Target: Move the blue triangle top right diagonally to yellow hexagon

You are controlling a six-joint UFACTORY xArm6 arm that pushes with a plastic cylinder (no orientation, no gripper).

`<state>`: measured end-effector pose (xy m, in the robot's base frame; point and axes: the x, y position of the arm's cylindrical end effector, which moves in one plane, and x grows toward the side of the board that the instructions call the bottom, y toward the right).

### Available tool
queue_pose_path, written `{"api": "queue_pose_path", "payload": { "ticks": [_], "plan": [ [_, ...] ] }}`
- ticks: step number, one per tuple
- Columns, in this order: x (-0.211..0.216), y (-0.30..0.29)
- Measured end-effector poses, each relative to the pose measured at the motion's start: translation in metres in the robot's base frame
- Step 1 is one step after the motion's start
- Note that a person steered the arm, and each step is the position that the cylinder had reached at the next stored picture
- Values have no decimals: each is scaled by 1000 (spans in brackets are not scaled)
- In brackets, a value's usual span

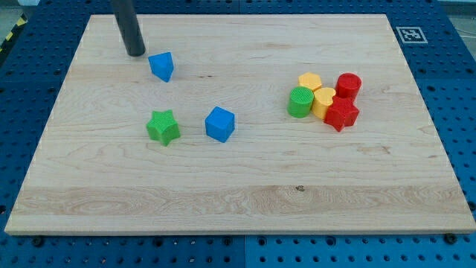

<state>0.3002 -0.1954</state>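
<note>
A pale wooden board (238, 201) with fine grain is lying on a blue perforated table (454, 45), a printed marker (409, 33) sitting at its far right corner. My tip (135, 53) is resting just left of the blue triangle (161, 66) at the far left, close but apparently not touching; there are no jaws, so nothing is being grasped. The yellow hexagon (310, 80) is sitting well to the right, packed against a green cylinder (300, 102), a yellow heart-like block (324, 100), a red cylinder (348, 85) and a red star (342, 114). A green star (163, 126) and blue cube (220, 123) are lying nearer. All blocks are looking like matte ridged plastic. The risk: pushing off-centre is likely spinning the triangle away, or overshooting is scattering the cluster.
</note>
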Motion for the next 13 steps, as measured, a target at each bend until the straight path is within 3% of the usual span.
{"api": "queue_pose_path", "payload": {
  "ticks": [6, 13],
  "plan": [
    [19, 40],
    [83, 60]
  ]
}}
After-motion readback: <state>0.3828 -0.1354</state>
